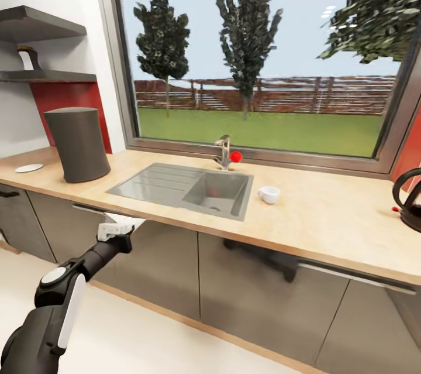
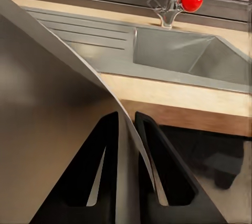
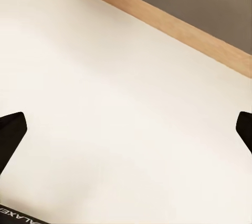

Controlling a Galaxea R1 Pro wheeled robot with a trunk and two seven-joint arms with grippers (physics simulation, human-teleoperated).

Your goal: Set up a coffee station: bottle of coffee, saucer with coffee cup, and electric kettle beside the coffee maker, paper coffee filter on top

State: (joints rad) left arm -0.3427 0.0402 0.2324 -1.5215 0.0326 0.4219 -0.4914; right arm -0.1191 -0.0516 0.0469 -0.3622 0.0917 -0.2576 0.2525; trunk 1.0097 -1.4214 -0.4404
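1. The paper coffee filter (image 2: 52, 129), a thin pale-grey sheet, sat pinched in the left gripper (image 2: 126, 129), below the kitchen countertop (image 1: 327, 216) edge.
2. The right gripper (image 3: 126, 124) gaped wide above bare floor (image 3: 105, 77).
3. The coffee cup (image 1: 269, 194) stood beside the sink (image 1: 187, 187).

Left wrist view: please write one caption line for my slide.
Left gripper pinching the paper coffee filter before the kitchen countertop and sink.

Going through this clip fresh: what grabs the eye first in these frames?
The big window with trees and lawn, and under it the steel sink set in the light wood countertop, a red-knobbed tap behind the basin. A white cup sits just right of the sink; a tall dark cylinder stands to its left. The left gripper, low by the counter's front edge, pinches a thin grey-looking sheet.
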